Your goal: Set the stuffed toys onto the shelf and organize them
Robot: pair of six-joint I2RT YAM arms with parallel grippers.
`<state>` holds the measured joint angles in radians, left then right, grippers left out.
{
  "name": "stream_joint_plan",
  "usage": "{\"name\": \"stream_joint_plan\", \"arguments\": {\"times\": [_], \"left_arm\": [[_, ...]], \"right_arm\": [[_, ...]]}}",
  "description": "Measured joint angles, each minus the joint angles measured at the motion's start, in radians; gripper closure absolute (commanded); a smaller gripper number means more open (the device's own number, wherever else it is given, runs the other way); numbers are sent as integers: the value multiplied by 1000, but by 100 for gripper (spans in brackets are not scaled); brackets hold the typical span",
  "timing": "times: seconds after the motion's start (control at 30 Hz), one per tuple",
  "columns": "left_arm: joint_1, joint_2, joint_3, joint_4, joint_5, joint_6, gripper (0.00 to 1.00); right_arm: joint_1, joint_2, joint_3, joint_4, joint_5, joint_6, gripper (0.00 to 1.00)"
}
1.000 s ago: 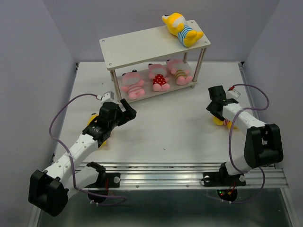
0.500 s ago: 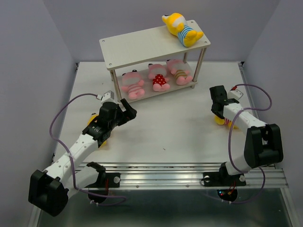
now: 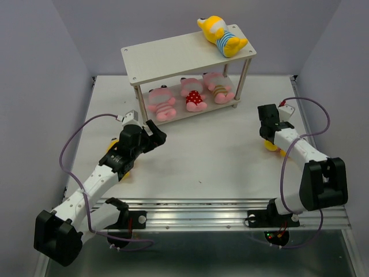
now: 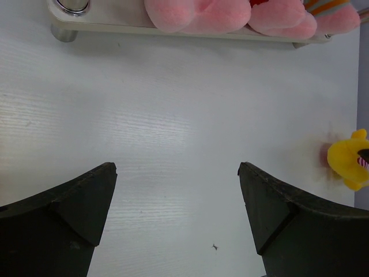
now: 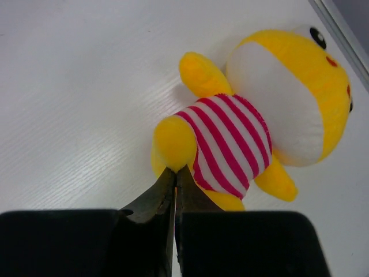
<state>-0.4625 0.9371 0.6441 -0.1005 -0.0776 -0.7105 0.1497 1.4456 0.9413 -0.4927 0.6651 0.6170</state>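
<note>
Right fingers [image 5: 174,193] pressed fully together, tips touching a foot of the yellow toy in red stripes [image 5: 230,138]; its plush is pinched between them. That toy being lifted off the counter [image 3: 219,156], right of the shelf [image 3: 173,55] and nearer the arms. Left fingers [image 4: 69,219] spread wide, holding nothing, over the counter just in front of the shelf. On the shelf's top board, a yellow toy in blue stripes [image 3: 223,36]; on its lower board, three pink toys [image 3: 194,95] in a row.
</note>
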Motion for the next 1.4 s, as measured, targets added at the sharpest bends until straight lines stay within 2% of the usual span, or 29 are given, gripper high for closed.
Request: {"name": "stream_joint_plan", "arguments": {"times": [0.07,0.37,0.57,0.77,1.07,1.4], "left_arm": [[0,-2,0,0,1,0,1],[0,-11,0,-1,6,0,1],[0,-17,0,-4,6,0,1],[0,-36,0,-19,2,0,1],[0,-111,0,-46,-28,0,1],[0,-143,9,-81,-39,-1,1]], "right_arm": [[0,-66,-25,47,-37,-104,99],[0,-397,-47,199,-221,-389,99],[0,-497,-21,242,-397,-504,99],[0,-503,153,254,-521,-552,99],[0,-487,508,266,-826,-587,99],[0,-280,844,257,-1203,-579,99]]}}
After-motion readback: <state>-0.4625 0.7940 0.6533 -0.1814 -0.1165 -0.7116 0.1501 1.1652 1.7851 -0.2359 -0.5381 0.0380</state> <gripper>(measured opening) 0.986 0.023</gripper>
